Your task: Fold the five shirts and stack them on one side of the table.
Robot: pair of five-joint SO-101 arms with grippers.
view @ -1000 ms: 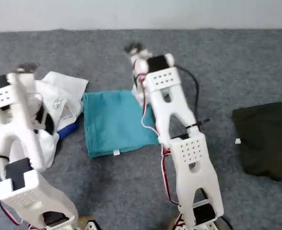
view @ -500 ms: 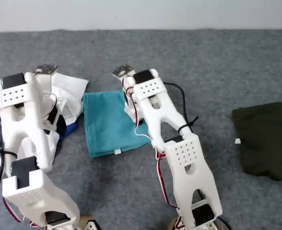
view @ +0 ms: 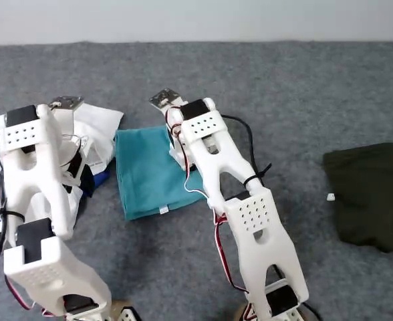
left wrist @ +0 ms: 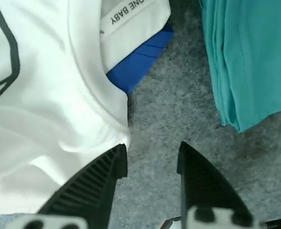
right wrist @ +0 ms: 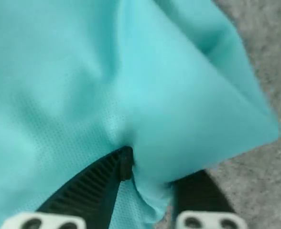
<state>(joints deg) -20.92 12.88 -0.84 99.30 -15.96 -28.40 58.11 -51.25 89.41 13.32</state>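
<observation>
High view: the teal shirt (view: 150, 174) is lying folded near the middle of the grey table (view: 303, 87). A rumpled white shirt (view: 99, 124) is off at its 9 o'clock, and a dark shirt (view: 373, 194) is well apart at 3 o'clock, right by the table edge. A bit of blue cloth (view: 96, 179) pokes out from under the white one on the side facing the teal.

My right gripper (right wrist: 150, 167) is down on the teal shirt's 3 o'clock edge. In the right wrist view it's pinched on a raised fold of the teal fabric, which is bunched between the two black fingers.

My left gripper (left wrist: 152, 150) is spread a moderate way apart with nothing in it. It hangs over bare table in the gap between the white shirt (left wrist: 45, 109) and the teal shirt (left wrist: 245, 57). One fingertip (left wrist: 117, 155) sits right at the white shirt's edge, and I can't tell if it's actually touching.
</observation>
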